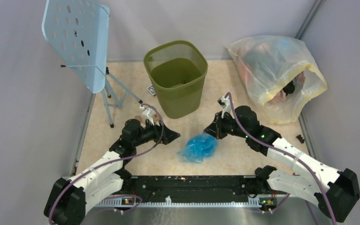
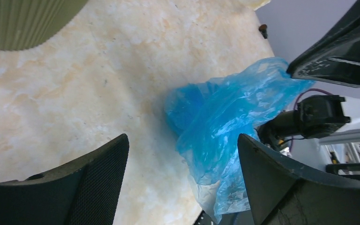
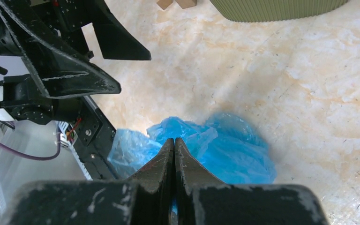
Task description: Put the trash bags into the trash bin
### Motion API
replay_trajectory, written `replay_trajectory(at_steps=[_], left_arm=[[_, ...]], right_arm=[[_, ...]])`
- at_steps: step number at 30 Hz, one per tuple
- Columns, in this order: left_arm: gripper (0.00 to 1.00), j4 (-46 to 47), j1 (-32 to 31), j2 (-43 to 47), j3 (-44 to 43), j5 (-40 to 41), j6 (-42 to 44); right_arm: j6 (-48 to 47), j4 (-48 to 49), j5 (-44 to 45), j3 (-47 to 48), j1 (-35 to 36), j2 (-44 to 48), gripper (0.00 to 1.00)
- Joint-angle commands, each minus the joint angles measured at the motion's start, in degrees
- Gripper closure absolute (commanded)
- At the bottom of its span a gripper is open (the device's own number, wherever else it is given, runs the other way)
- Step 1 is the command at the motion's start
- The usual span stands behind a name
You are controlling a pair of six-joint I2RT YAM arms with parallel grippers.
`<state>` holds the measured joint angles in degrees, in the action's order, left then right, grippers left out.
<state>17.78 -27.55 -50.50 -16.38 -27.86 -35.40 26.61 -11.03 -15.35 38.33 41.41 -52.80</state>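
The trash bag (image 1: 198, 147), thin, crinkly and light blue, hangs crumpled from my right gripper over the marble-patterned table between my two arms. In the right wrist view my right gripper (image 3: 174, 139) is shut, with a sliver of the blue bag (image 3: 225, 150) pinched between its jaws. My left gripper (image 2: 183, 138) is open just left of the bag (image 2: 229, 122), which bulges in front of its right finger (image 2: 281, 178). The olive-green mesh trash bin (image 1: 176, 77) stands upright behind the bag, at the back centre.
A large yellowish-clear stuffed bag (image 1: 274, 75) lies at the back right. A light-blue perforated stand (image 1: 77, 40) on a tripod is at the back left. Small wooden blocks (image 3: 176, 3) sit near the bin's base. A black rail (image 1: 187, 183) runs along the near edge.
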Motion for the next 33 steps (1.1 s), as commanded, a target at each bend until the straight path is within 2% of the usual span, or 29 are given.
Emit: replay_trajectory(at_steps=[1, 8, 15, 26, 29, 33], left_arm=[[0.1, -1.3, -0.2, 2.0, -3.3, -5.5, -4.1], [0.06, -5.7, -3.0, -2.2, -6.2, -11.0, -2.4], [0.03, -5.4, -11.3, -4.8, -6.5, -4.8, 0.2], [0.1, 1.2, -12.5, -16.9, -14.7, -2.3, 5.0], [0.11, 2.9, -12.7, -19.9, -16.7, -3.9, 6.6], [0.14, 9.2, -12.8, -23.3, -17.3, -10.5, 5.1]], right_arm=[[-1.6, 2.6, -0.9, 1.1, 0.1, 0.7, 0.99], [-2.1, 2.1, -0.6, 0.5, 0.1, 1.2, 0.99], [-2.1, 3.6, -1.9, 0.0, 0.1, 1.6, 0.99], [-5.4, 5.4, -8.2, 0.6, 0.1, 2.6, 0.99], [-5.3, 6.5, -9.9, 0.5, 0.1, 2.5, 0.99], [-5.6, 6.5, -10.8, 1.5, 0.1, 2.2, 0.99]])
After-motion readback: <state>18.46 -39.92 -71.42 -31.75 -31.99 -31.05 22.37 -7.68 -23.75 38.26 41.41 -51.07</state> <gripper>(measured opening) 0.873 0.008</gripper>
